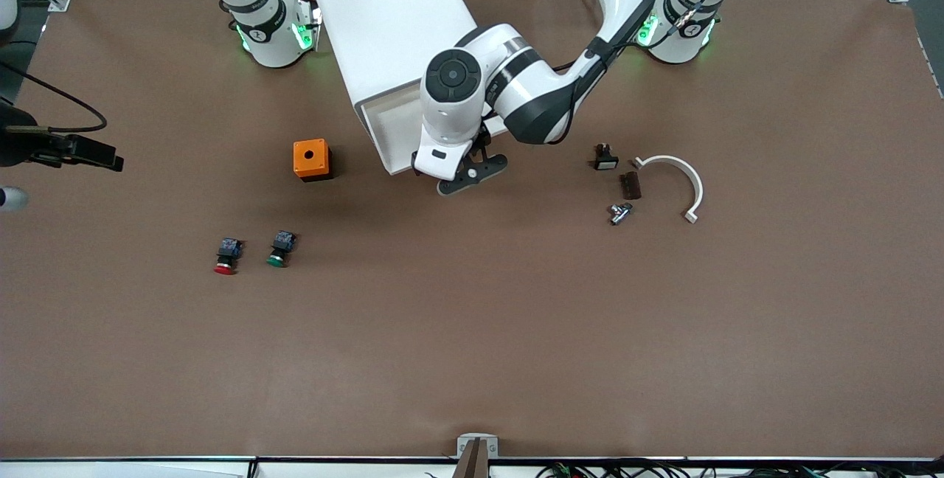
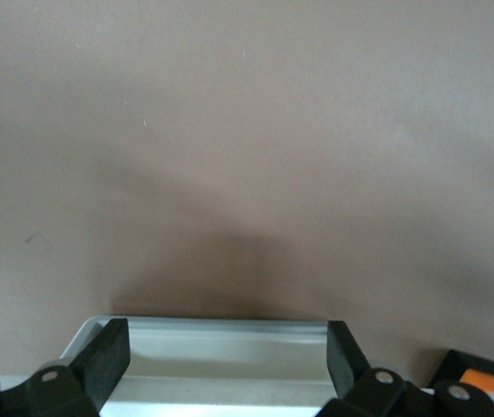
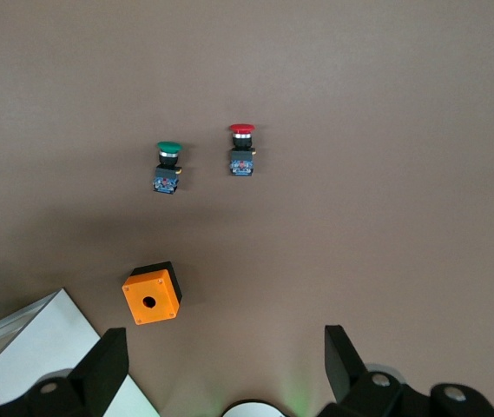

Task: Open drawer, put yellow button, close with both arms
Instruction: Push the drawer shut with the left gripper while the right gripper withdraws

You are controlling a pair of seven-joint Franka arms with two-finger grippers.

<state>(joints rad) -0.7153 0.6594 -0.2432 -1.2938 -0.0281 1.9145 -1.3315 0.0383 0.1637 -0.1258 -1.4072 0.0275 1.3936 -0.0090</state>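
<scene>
Brown table (image 1: pixel 472 330); white cabinet (image 1: pixel 391 13); orange box (image 1: pixel 310 159); red button (image 1: pixel 226 257); green button (image 1: pixel 279 249).

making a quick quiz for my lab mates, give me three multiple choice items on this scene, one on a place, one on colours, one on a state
1. Where is the orange box?
A) on a curved bracket
B) beside the cabinet, toward the right arm's end of the table
C) held in a tool

2. Which buttons lie side by side?
A) red button and green button
B) two blue ones
C) a white and a purple one

3. The left tool is:
A) shut on a button
B) shut on the box
C) open at the drawer

Key: B, it stands next to the cabinet; A, the caps show red and green; C, its fingers stand apart around the drawer's edge.
</scene>
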